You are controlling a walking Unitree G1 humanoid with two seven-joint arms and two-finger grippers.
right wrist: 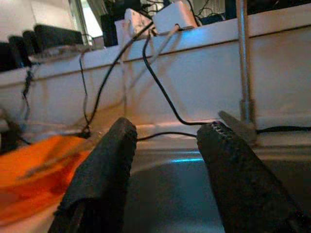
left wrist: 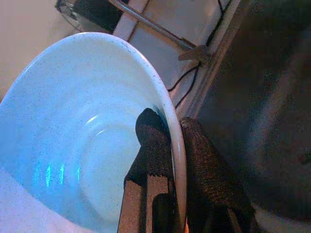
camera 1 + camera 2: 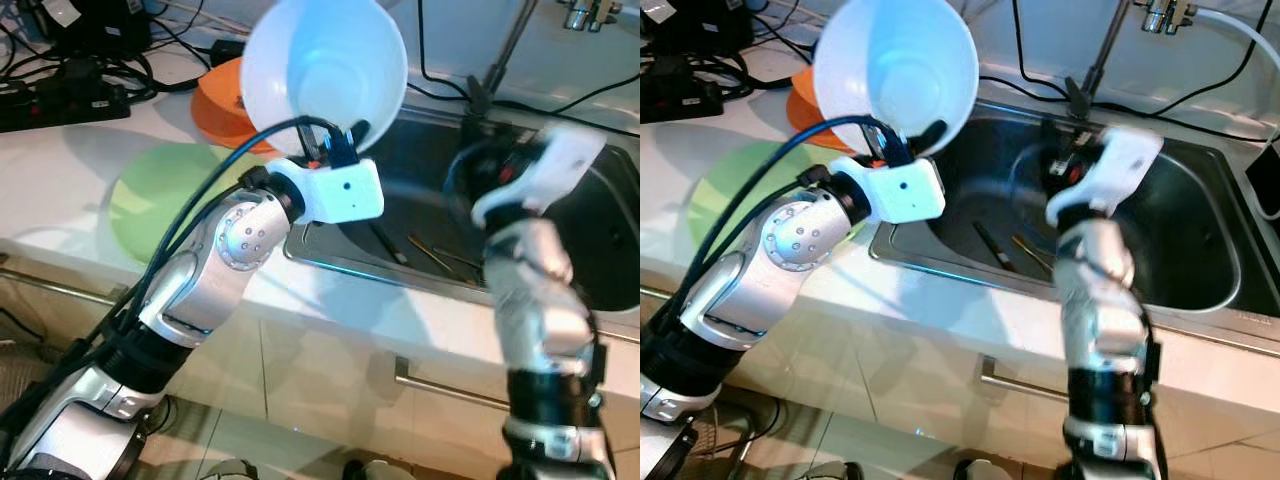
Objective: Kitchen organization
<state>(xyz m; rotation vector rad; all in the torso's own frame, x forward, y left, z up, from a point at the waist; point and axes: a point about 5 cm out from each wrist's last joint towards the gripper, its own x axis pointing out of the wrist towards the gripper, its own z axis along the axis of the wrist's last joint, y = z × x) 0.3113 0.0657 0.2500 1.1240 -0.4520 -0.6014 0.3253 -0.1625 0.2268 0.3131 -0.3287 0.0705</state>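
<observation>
My left gripper clamps the rim of the white bowl, one finger inside, one outside. I hold it raised on edge over the counter's edge by the sink, its hollow facing me. It is glossy and empty. My right gripper, over the sink, is spread apart and holds nothing.

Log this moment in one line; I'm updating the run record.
left gripper: shut on white bowl rim, raised | right gripper: open, over sink
</observation>
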